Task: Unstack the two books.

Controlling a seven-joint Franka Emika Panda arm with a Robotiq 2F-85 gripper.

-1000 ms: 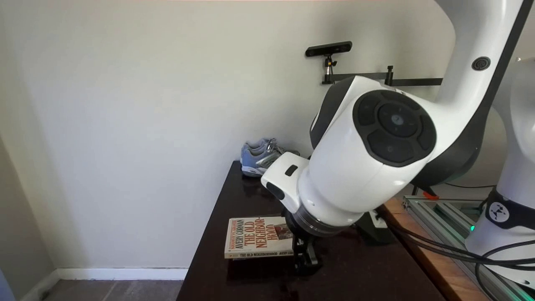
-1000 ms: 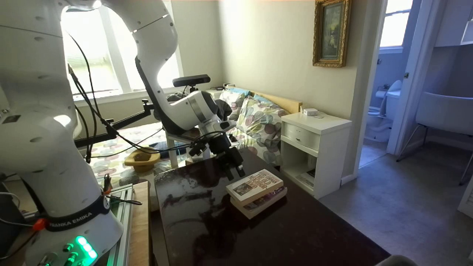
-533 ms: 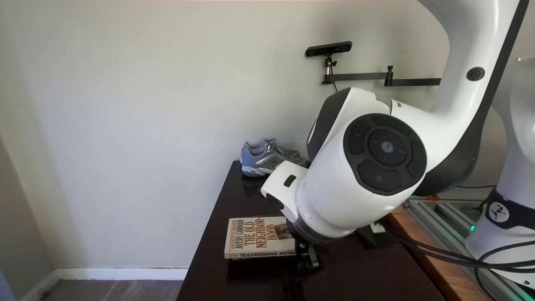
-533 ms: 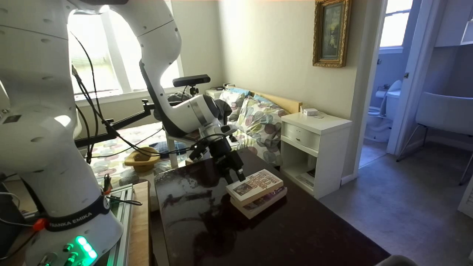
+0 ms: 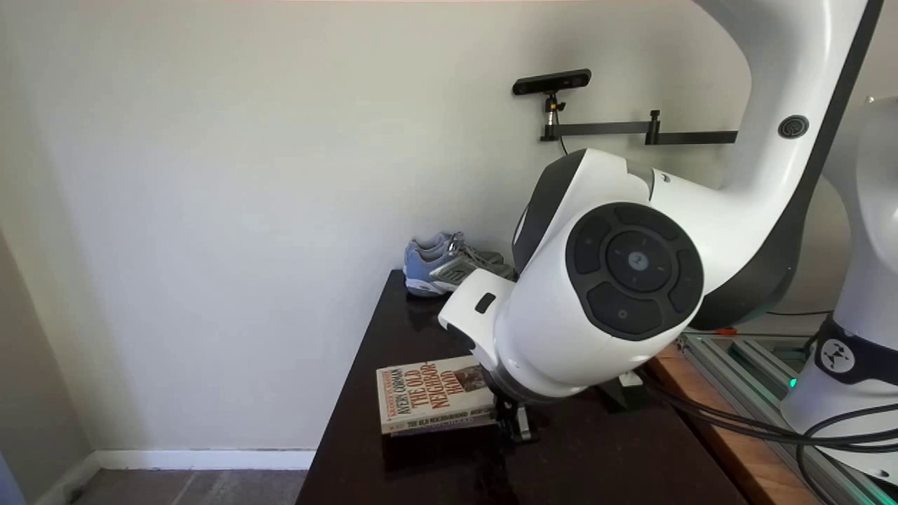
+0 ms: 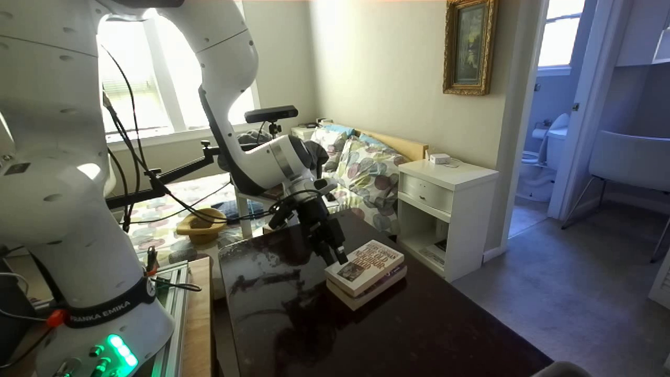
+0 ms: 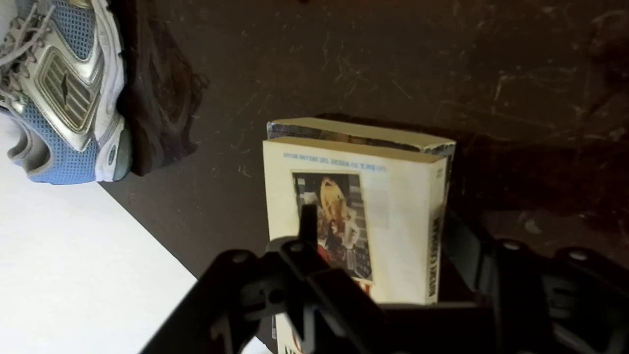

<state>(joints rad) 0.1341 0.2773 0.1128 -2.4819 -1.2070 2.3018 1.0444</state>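
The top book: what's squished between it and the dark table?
Another book lies between the top book and the dark table. An exterior view shows its pale side; in the wrist view, its edge pokes out.

A bed (image 6: 196,186) with dotted pillows (image 6: 369,166), a white nightstand (image 6: 471,225), a gilt-framed picture (image 6: 470,48) and, past the door frame (image 6: 585,99), a toilet (image 6: 542,177) show this to be a home bedroom.
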